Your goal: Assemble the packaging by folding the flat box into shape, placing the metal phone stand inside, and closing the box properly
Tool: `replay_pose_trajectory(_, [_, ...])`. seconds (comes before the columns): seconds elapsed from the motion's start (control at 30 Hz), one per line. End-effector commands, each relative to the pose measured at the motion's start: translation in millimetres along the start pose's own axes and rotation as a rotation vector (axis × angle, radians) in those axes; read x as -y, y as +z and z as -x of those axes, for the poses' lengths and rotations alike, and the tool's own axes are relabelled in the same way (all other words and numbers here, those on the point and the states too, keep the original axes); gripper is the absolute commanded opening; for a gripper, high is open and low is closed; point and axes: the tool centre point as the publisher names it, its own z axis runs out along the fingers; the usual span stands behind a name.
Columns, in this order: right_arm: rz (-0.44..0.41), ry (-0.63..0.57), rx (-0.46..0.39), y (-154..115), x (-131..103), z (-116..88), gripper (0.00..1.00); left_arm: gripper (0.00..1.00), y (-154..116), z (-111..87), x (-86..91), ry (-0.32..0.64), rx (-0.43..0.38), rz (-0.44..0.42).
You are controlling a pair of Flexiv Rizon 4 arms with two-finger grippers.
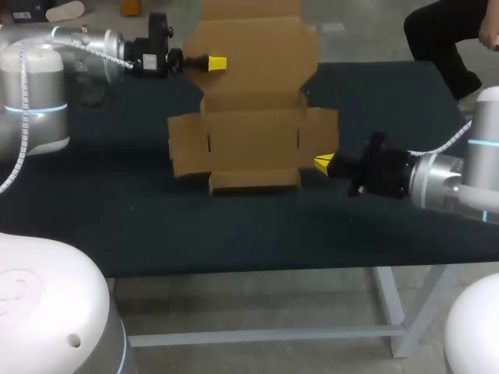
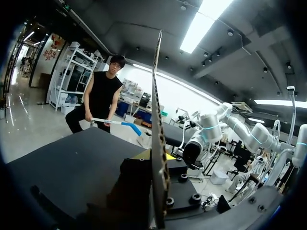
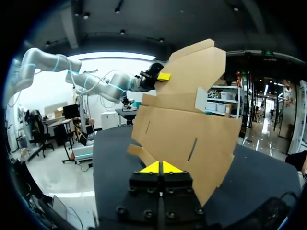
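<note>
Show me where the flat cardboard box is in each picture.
Head view: the cardboard box sits unfolded in the middle of the table.
Left wrist view: edge-on, a thin upright strip held in the left gripper.
Right wrist view: its broad face ahead of the right gripper.
Shared landmark: the left gripper's yellow tip at the box's far edge.

Matt, corrugated cardboard box (image 1: pixel 253 140)
</note>
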Motion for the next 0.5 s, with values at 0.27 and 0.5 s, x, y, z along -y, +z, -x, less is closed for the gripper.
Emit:
replay_pose_trajectory(0.27, [0.012,-0.015,-0.01,-4.1,4.7,-9.2,0.0,0.0,5.8,21.3,-6.7,-0.031,-0.04,0.026])
replay_pose_trajectory(0.5, [0.02,-0.034,-0.015,-7.7,2.4,-12.1,0.0,0.0,5.9,22.7,-5.6,-0.065,-0.035,0.017])
